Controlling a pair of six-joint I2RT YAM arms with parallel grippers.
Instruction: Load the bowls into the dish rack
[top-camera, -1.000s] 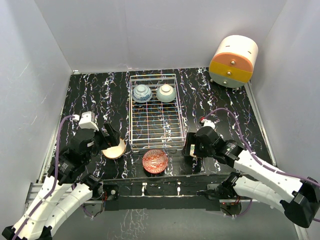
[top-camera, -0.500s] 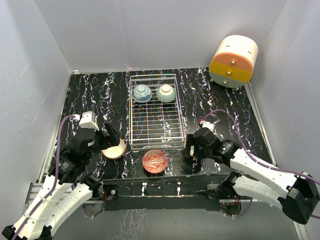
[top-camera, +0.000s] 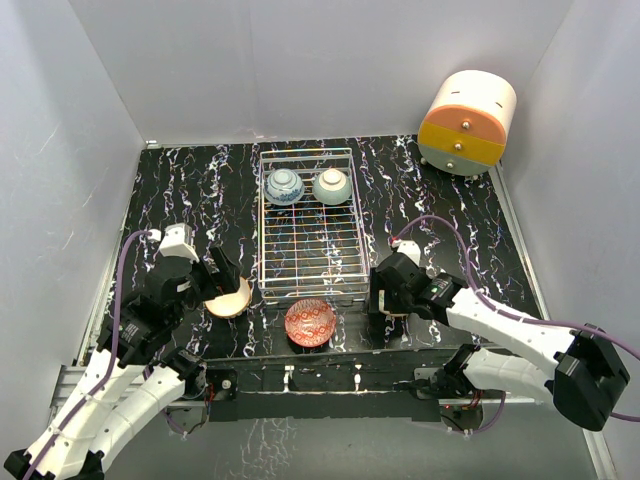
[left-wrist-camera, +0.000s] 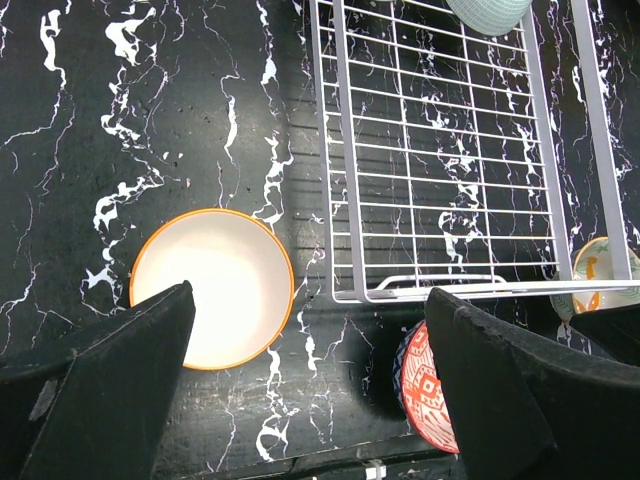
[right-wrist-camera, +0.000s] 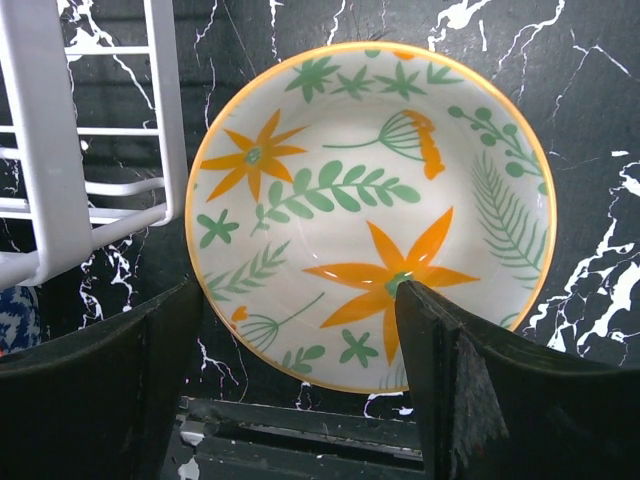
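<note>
The white wire dish rack (top-camera: 312, 262) holds a blue-white bowl (top-camera: 284, 186) and a pale mint bowl (top-camera: 332, 186) at its far end. A cream-tan bowl (top-camera: 230, 298) sits left of the rack, also in the left wrist view (left-wrist-camera: 212, 288). A red patterned bowl (top-camera: 310, 322) lies at the rack's near end and shows in the left wrist view (left-wrist-camera: 422, 386). The yellow-green leafy bowl (right-wrist-camera: 372, 210) lies right of the rack, mostly hidden under my right gripper (top-camera: 383, 300) from above. My right gripper (right-wrist-camera: 300, 390) is open over its near rim. My left gripper (left-wrist-camera: 310, 390) is open and empty.
A cream-and-orange cylindrical drawer unit (top-camera: 467, 122) stands at the back right. The rack's near right corner (right-wrist-camera: 90, 200) is close to the leafy bowl. The table's front edge (right-wrist-camera: 300, 440) runs just below the right fingers. Grey walls enclose the black marbled table (top-camera: 190, 190).
My right gripper has moved down, over the leafy bowl beside the rack. The left arm has barely moved.
</note>
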